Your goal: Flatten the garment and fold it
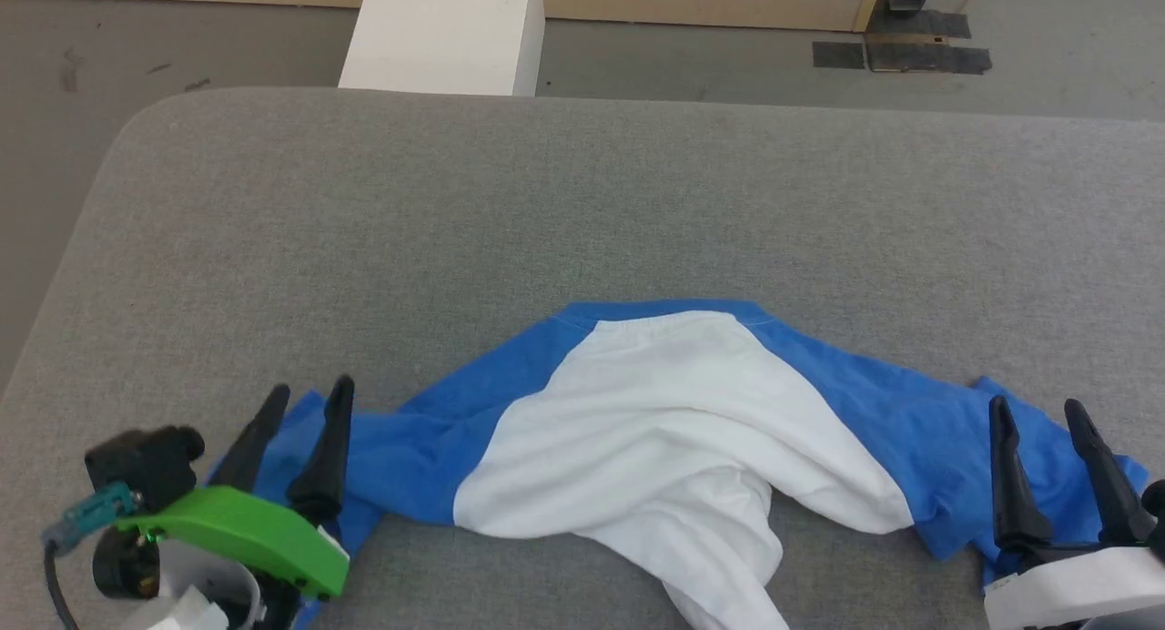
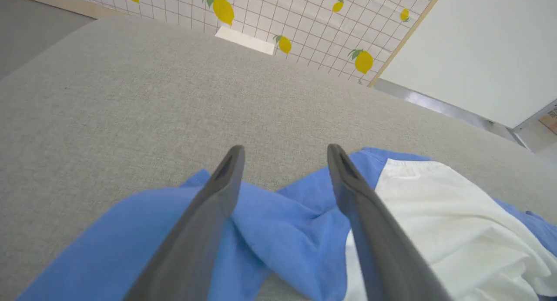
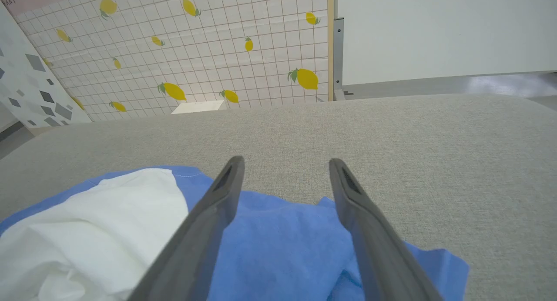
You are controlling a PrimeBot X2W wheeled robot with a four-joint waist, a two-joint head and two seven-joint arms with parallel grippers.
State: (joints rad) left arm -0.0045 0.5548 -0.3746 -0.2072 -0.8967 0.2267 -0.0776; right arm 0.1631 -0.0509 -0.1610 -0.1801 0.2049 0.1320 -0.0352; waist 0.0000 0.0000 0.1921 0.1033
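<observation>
The garment (image 1: 673, 411) lies rumpled along the near part of the grey table (image 1: 582, 202), its blue collar toward the far side, white body bunched in the middle and a blue sleeve spread to each side. My left gripper (image 1: 308, 395) stands open over the left sleeve (image 2: 270, 231), with nothing between its fingers. My right gripper (image 1: 1040, 410) is open above the right sleeve (image 3: 283, 244), also holding nothing. White cloth trails off the bottom edge of the head view.
The padded table has rounded corners, with bare grey surface beyond the shirt. A white pillar (image 1: 446, 29) stands behind the table's far edge, and a tiled wall with lemon prints (image 3: 196, 53) lies further back. Grey floor (image 1: 36, 157) borders the table's left side.
</observation>
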